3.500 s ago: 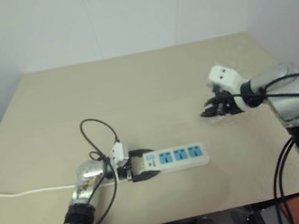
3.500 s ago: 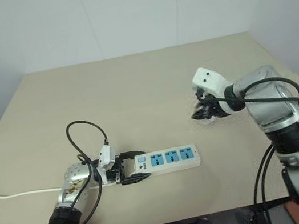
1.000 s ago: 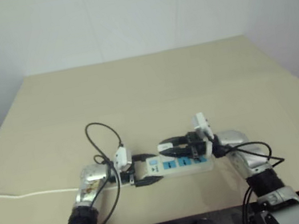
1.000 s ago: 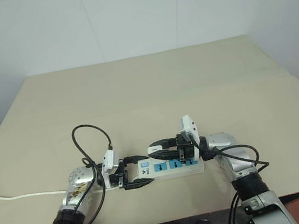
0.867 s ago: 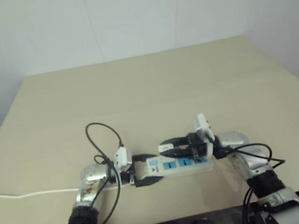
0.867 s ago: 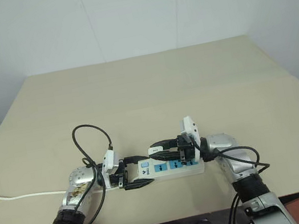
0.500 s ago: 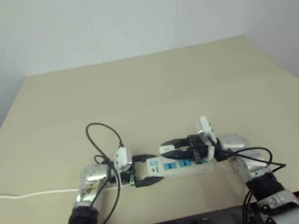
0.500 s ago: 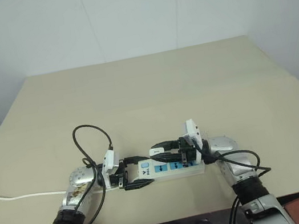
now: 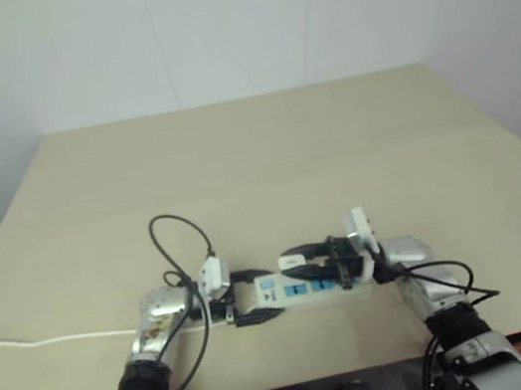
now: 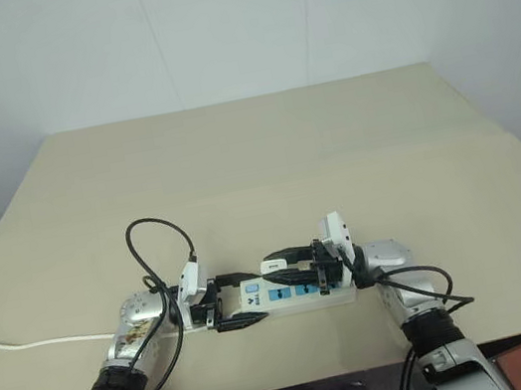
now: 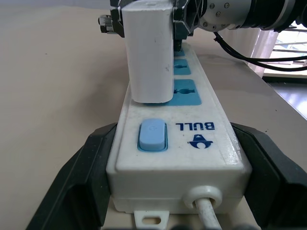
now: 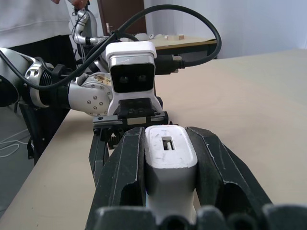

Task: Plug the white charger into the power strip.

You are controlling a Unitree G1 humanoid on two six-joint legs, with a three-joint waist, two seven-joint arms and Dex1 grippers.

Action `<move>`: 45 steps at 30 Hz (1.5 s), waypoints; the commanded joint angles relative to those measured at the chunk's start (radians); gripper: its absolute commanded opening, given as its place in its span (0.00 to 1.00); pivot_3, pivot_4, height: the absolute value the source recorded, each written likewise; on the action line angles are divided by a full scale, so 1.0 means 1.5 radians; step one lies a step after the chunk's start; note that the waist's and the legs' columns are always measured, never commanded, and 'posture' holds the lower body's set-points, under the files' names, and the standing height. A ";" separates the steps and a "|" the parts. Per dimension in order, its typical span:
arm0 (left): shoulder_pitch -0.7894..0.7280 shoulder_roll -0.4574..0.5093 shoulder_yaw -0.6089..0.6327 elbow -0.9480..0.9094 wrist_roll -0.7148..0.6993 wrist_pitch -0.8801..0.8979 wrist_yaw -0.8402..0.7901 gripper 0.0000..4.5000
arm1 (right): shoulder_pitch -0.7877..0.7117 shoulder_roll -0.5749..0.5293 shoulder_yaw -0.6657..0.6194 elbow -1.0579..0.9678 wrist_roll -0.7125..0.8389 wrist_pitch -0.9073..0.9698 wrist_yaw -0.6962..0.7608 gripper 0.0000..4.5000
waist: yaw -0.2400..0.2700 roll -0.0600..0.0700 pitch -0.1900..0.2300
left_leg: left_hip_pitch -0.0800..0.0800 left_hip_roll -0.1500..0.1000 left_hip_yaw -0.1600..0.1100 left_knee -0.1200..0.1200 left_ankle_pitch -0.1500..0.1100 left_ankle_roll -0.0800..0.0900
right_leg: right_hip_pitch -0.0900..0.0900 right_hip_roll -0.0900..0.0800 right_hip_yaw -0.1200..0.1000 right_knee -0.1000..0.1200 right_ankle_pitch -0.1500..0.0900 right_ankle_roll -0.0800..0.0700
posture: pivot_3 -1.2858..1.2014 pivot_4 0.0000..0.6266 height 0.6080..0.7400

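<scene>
Near the front edge of the beige table (image 10: pixel 350 129) lies the power strip (image 10: pixel 293 290), long side across the view, with its switch end toward the robot's left. Both arms reach in low from the two sides and bend inward, so the grippers point at each other almost level with the table top.

The left gripper (image 10: pixel 234 303) has its black fingers (image 11: pixel 79 184) spread wide, one on each long side of the strip at the switch end, and they sit against its walls, as the left wrist view shows. The thin cord (image 9: pixel 44 341) leaves this end and runs along the table to the left.

The right gripper (image 10: pixel 278 263) comes from the opposite end, above the strip. Its two fingers (image 12: pixel 122 179) are pressed on the sides of the white charger (image 12: pixel 170 163) and hold it between them. In the left wrist view the charger (image 11: pixel 148 50) stands upright over the blue socket (image 11: pixel 184 91) nearest the switch (image 11: pixel 152 135), its lower face down at the socket. I cannot tell how deep the prongs are inside.
</scene>
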 commanded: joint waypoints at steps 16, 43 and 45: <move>0.008 0.007 0.004 -0.035 -0.010 0.011 0.000 0.73 | 0.019 -0.015 0.041 0.052 -0.042 0.004 -0.001 0.25 | 0.000 0.000 0.000 | 0.000 0.000 0.000 0.000 0.000 0.000 | 0.000 0.000 0.000 0.000 0.000 0.000 | 0.52 0.24 1.00; 0.006 0.030 0.034 -0.111 -0.067 0.067 -0.007 0.99 | 0.033 -0.078 -0.012 -0.024 -0.009 -0.021 0.013 1.00 | 0.001 -0.002 -0.001 | 0.001 0.000 0.000 0.000 0.000 0.000 | 0.001 0.000 0.000 0.000 0.000 0.000 | 0.52 0.24 1.00; 0.022 0.055 0.054 -0.182 -0.105 0.113 0.002 0.99 | 0.048 -0.117 -0.035 -0.079 0.013 -0.004 0.018 1.00 | 0.001 -0.001 -0.001 | 0.000 0.001 0.000 -0.001 0.000 0.000 | 0.000 0.000 0.000 0.000 0.000 0.000 | 0.52 0.24 1.00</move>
